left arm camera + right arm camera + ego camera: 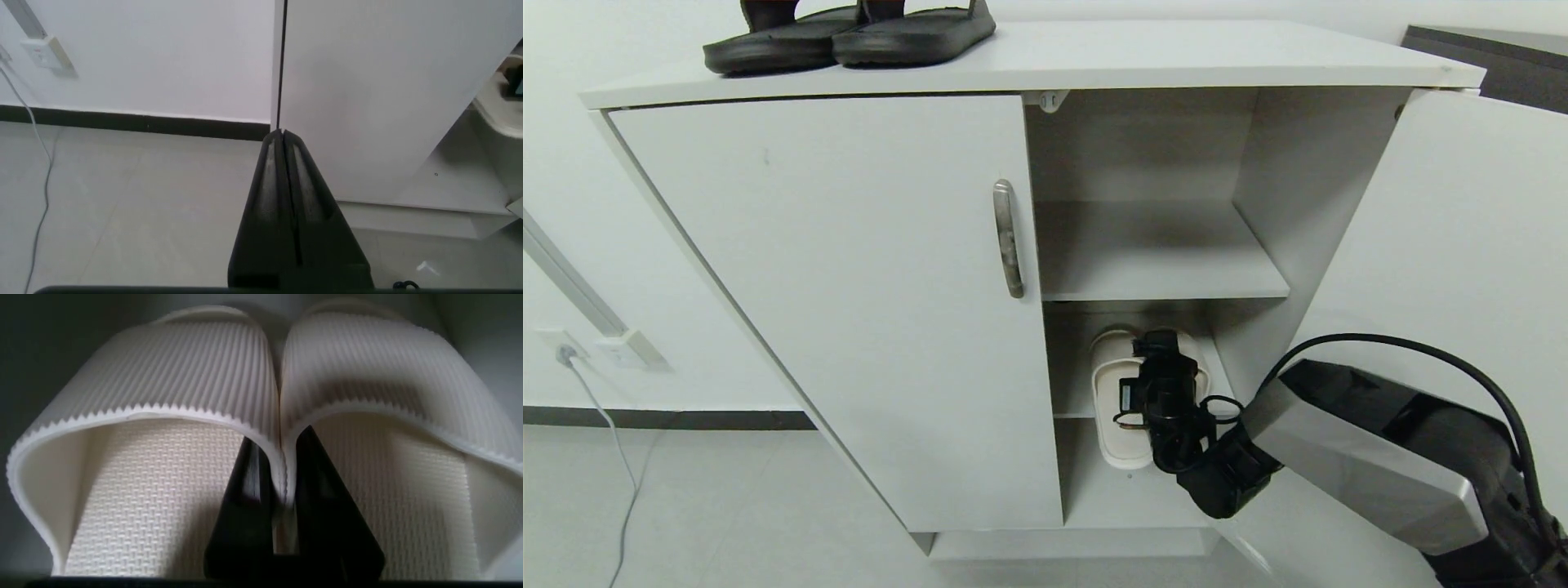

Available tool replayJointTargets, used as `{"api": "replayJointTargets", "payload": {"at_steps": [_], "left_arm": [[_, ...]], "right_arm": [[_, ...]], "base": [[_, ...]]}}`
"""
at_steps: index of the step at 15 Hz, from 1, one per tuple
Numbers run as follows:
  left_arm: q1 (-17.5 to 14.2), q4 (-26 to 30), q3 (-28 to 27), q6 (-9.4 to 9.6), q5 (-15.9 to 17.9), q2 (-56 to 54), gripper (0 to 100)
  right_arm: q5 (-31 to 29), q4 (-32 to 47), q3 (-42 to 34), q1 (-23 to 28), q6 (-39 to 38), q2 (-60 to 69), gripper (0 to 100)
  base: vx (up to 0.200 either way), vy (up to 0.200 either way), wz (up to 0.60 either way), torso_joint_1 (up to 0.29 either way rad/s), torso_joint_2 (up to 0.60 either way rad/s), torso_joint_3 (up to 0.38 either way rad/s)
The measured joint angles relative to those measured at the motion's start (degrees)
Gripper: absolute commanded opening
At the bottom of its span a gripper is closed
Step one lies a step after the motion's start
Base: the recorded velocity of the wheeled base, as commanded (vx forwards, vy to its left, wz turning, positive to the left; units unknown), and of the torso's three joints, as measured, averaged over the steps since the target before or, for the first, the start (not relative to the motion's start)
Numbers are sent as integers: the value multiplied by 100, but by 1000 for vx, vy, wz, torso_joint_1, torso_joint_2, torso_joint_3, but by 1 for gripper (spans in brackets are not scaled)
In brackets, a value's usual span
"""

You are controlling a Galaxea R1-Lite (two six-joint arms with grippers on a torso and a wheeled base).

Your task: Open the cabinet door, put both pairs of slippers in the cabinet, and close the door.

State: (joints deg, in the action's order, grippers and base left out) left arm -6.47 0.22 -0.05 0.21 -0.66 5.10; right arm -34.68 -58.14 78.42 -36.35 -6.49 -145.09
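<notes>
A pair of white slippers [1112, 408] lies side by side in the cabinet's lower compartment, under the shelf [1160, 253]. My right gripper [1156, 351] reaches into that compartment and is shut on the pair's two touching inner strap edges [280, 416]. A pair of black slippers [849, 37] rests on the cabinet top [1176, 53], at its left end. The right door [1462, 245] is swung open; the left door [849, 310] with its metal handle [1008, 238] is closed. My left gripper [283, 140] hangs shut and empty low beside the cabinet, above the floor.
The upper compartment above the shelf holds nothing. A wall socket [629, 347] with a cable [605, 425] hanging to the tiled floor sits to the left of the cabinet. The open door stands close to my right arm.
</notes>
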Motion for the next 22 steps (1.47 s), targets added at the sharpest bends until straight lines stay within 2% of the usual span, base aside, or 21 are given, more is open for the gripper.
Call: {"api": "replayJointTargets", "payload": {"at_steps": [4, 7, 14, 15, 22], "left_arm": [[0, 2, 0, 0, 0, 0, 0], [0, 0, 0, -2, 0, 0, 0], [0, 2, 0, -2, 0, 0, 0], [0, 0, 0, -2, 0, 0, 0], [0, 2, 2, 0, -2, 0, 0]], "right_arm": [[69, 835, 1047, 146, 0, -160, 0], [184, 1131, 1509, 221, 0, -257, 0], [234, 1200, 1854, 273, -2, -563, 0], [233, 1200, 1860, 282, 0, -581, 100], [234, 1161, 1670, 293, -11, -557, 100]], "base": [[0, 0, 0, 0, 0, 0], [0, 0, 0, 0, 0, 0], [0, 0, 0, 0, 0, 0], [0, 0, 0, 0, 0, 0], [0, 0, 0, 0, 0, 0]]}}
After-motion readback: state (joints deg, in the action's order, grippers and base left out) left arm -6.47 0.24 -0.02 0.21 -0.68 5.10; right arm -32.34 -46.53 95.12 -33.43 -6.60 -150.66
